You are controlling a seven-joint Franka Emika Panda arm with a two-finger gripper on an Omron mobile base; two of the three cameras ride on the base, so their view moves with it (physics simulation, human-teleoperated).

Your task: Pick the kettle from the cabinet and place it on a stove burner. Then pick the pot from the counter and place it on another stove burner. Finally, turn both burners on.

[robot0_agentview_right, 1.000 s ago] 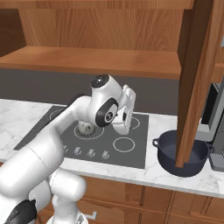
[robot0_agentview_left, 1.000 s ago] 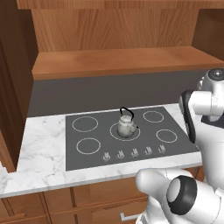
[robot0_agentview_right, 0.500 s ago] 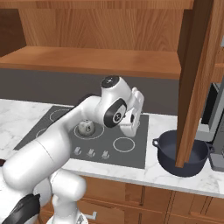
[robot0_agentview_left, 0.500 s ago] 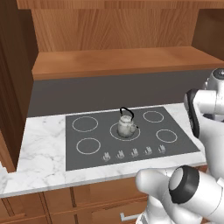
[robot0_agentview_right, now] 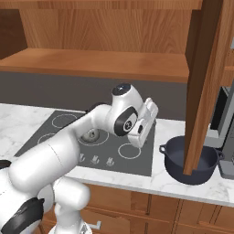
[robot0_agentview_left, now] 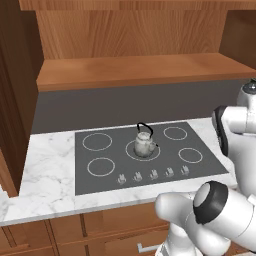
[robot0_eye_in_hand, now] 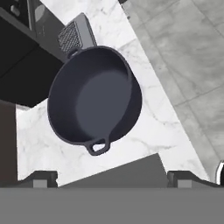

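Observation:
The small silvery kettle (robot0_agentview_left: 144,145) with its black loop handle stands on the middle burner of the dark cooktop (robot0_agentview_left: 115,170); in the right base view the arm half hides the kettle (robot0_agentview_right: 91,135). The wide dark pot (robot0_eye_in_hand: 94,103) sits on the white marble counter (robot0_eye_in_hand: 153,131) just past the cooktop's right edge. An open cabinet door (robot0_agentview_right: 205,82) partly covers the pot (robot0_agentview_right: 176,160). My gripper (robot0_eye_in_hand: 111,179) is open and empty, above the cooktop's corner and looking down at the pot, apart from it. My hand (robot0_agentview_right: 144,123) hovers left of the pot. The wooden cabinet shelf (robot0_agentview_left: 140,70) is bare.
A row of knobs (robot0_agentview_left: 152,174) lines the cooktop's front edge. A dark appliance (robot0_agentview_right: 224,123) and a grey grater-like object (robot0_eye_in_hand: 72,35) stand right beside the pot. Another open cabinet door (robot0_agentview_left: 15,100) hangs at the far left.
My arm has swung rightward from above the cooktop's middle to its right edge, near the pot. The kettle and pot have stayed put, and the gripper has stayed open.

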